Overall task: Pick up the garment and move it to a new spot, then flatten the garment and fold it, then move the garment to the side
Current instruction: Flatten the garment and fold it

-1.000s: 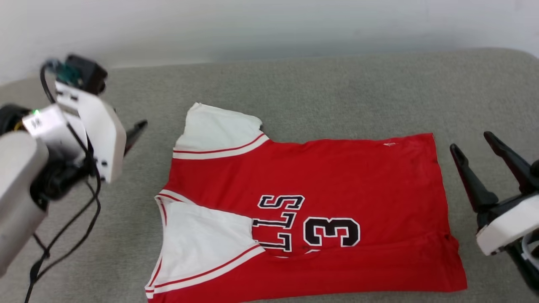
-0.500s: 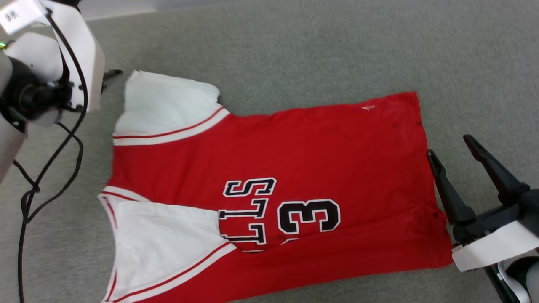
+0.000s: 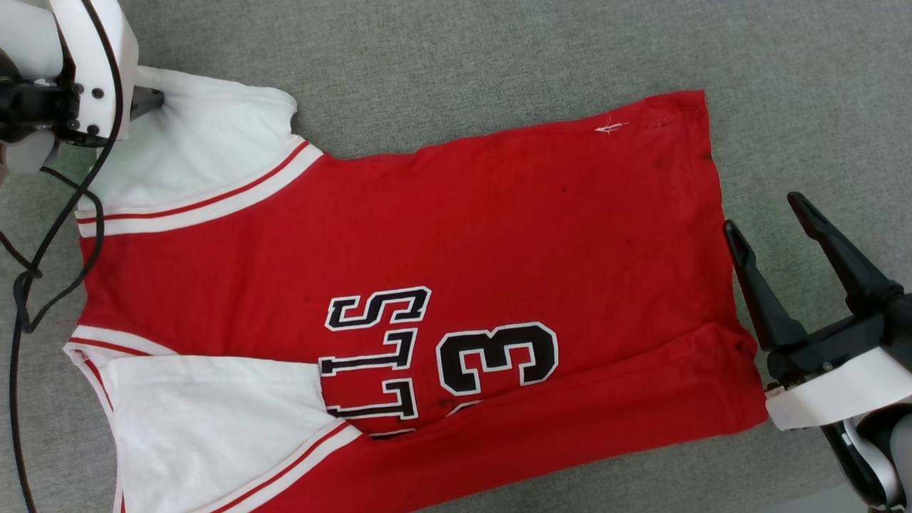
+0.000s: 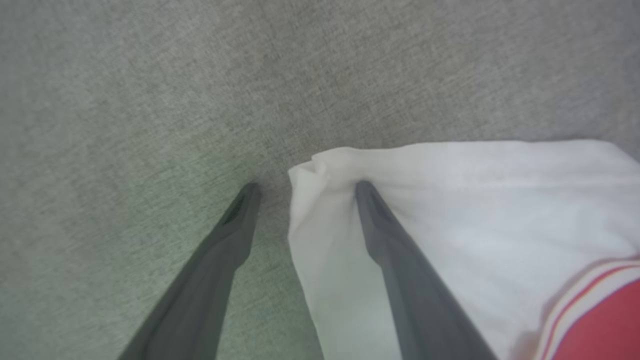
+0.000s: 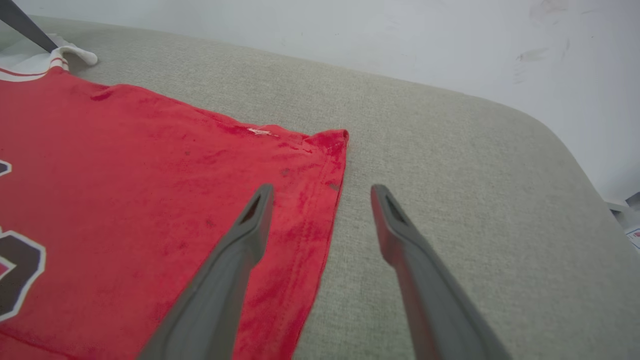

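The left gripper [image 4: 305, 192] stands with its fingers released, straddling the outer corner of the white far sleeve [image 4: 450, 210]: one tip rests on the grey fabric-covered worktop [image 3: 456, 57], the other presses into the sleeve and puckers it. If they close from here, they may pinch only the top layer, or nudge the corner out of the gap. A black cable [image 3: 43, 235] hangs beside this arm and could drag across the cloth.

The garment [image 3: 442, 228] lies spread face-up across the middle of the worktop. Its near sleeve [image 3: 214, 413] is folded in over the lettering, and a careless lift would likely undo that.

The right gripper [image 3: 762, 214] is likewise released, its fingers either side of the red hem [image 5: 332, 200] and not yet gripping. A shallow bite here would probably slip off thin jersey, and with only one end caught the shirt would swing askew.
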Motion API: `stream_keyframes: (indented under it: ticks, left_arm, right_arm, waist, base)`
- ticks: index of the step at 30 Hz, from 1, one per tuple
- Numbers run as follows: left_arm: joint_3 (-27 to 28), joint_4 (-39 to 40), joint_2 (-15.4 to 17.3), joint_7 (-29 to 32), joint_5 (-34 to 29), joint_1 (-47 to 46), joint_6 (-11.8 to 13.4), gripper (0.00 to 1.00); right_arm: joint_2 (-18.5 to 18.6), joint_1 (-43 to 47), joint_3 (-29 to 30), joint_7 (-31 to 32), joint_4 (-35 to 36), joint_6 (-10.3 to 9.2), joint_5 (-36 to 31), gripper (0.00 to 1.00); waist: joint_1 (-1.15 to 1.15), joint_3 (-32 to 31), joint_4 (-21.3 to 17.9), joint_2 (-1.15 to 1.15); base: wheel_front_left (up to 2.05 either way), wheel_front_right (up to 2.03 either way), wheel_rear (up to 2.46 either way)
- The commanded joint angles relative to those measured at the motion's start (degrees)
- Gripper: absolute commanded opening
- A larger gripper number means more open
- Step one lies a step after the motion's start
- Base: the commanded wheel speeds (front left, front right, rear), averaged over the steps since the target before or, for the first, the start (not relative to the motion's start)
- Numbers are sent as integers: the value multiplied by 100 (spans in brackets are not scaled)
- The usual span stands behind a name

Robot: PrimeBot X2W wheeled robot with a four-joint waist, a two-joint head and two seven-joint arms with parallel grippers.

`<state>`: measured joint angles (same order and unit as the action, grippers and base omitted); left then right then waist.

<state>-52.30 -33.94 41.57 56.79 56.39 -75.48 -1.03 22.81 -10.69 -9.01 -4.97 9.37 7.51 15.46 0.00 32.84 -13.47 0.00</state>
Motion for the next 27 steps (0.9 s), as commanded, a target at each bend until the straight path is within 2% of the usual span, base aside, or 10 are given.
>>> stream_keyframes:
  ticks: [1,2,8,12,16,21,24,27]
  left_arm:
    - [-191,-146,-76,93,-3,250,-51,40]
    - [-218,-175,-75,123,-9,280,-84,0]
    - [-185,-145,-92,-112,-39,246,-211,0]
    - [-186,-1,-188,-334,-57,193,-330,0]
    - [-199,200,-323,-547,11,298,-436,0]
    - [-298,532,-464,-675,-27,311,-502,0]
    - [-327,696,-533,-721,-57,265,-517,0]
    - [-349,837,-577,-752,-94,192,-523,0]
  right_arm:
    - [37,-94,7,-20,-18,-4,-12,100]
    - [51,-119,10,-16,-24,-4,-9,100]
    - [254,-391,195,136,50,-4,25,100]
    - [651,-762,123,774,203,-4,156,100]
    - [1283,-1322,-245,1984,269,-4,603,100]
    - [2159,-2192,-972,3868,63,-4,1589,100]
    - [2507,-2755,-1394,4875,-186,-4,2169,100]
    - [2632,-3285,-1736,5679,-520,-4,2629,100]
  waist:
    - [0,6,4,0]
    - [0,-1,8,0]
    - [0,-235,136,0]
    - [0,-486,313,0]
    - [0,-691,534,0]
    - [0,-793,830,0]
    - [0,-765,979,0]
    - [0,-680,1115,0]
  base:
    - [0,0,0]
    - [0,0,0]
    - [0,0,0]
    - [0,0,0]
    - [0,0,0]
    - [0,0,0]
    - [0,0,0]
    - [0,0,0]
